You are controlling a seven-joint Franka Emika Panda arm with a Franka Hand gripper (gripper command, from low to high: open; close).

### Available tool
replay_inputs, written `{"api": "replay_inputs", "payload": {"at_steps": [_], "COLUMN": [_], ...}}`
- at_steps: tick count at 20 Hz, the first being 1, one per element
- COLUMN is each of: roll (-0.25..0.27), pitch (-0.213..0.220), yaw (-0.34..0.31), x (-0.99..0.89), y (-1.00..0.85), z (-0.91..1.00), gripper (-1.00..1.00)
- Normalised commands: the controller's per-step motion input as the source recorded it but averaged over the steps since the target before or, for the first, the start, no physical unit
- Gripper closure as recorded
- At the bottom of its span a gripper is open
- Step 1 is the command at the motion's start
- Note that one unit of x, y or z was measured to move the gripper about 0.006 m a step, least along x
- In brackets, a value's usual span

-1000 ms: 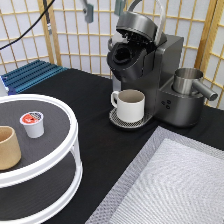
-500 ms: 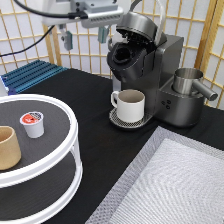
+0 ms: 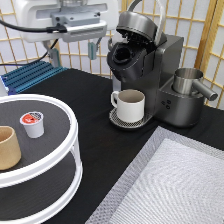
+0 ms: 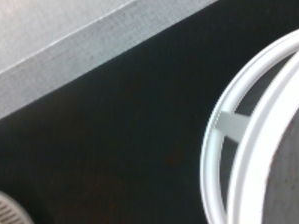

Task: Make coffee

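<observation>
The coffee pod (image 3: 32, 123), white with a red-orange foil top, stands on the top tier of a white round two-tier stand (image 3: 70, 150) at the exterior view's left. My gripper (image 3: 72, 54) hangs high at the exterior view's top, above and behind the stand, open with nothing between its fingers (image 3: 92, 50). The dark coffee machine (image 3: 150, 65) stands at the back with its lid (image 3: 135, 22) raised. A white mug (image 3: 131, 105) sits on its drip tray. The wrist view shows the stand's white rim (image 4: 232, 150) and black tabletop, not the pod.
A tan handleless cup (image 3: 7, 147) stands on the stand's top tier near the pod. A steel pitcher (image 3: 189, 82) sits right of the machine. A blue rack (image 3: 30, 75) lies at the back left, and a grey mat (image 3: 175, 185) covers the exterior view's bottom right.
The arm has swung into view at the exterior view's top and come closer and lower, toward the left. The pod, mug and cup have not moved.
</observation>
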Motion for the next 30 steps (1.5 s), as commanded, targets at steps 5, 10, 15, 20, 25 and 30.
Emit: {"api": "replay_inputs", "payload": {"at_steps": [5,10,15,20,25,30], "roll": [-0.088,-0.021,0.0,0.002,-0.026,-0.07], "pitch": [-0.287,-0.198,-0.047,0.008,0.017,0.037], "yaw": [-0.108,-0.23,-0.289,-0.339,-0.295,-0.154], "x": [-0.5,-0.2,-0.24,-0.18,-0.22,-0.29], "y": [-0.39,-0.39,-0.25,-0.13,0.01,0.0], "z": [-0.36,-0.19,-0.04,-0.07,-0.21,-0.27], "gripper": [-1.0,-1.0,-1.0,-1.0,-1.0,-1.0]}}
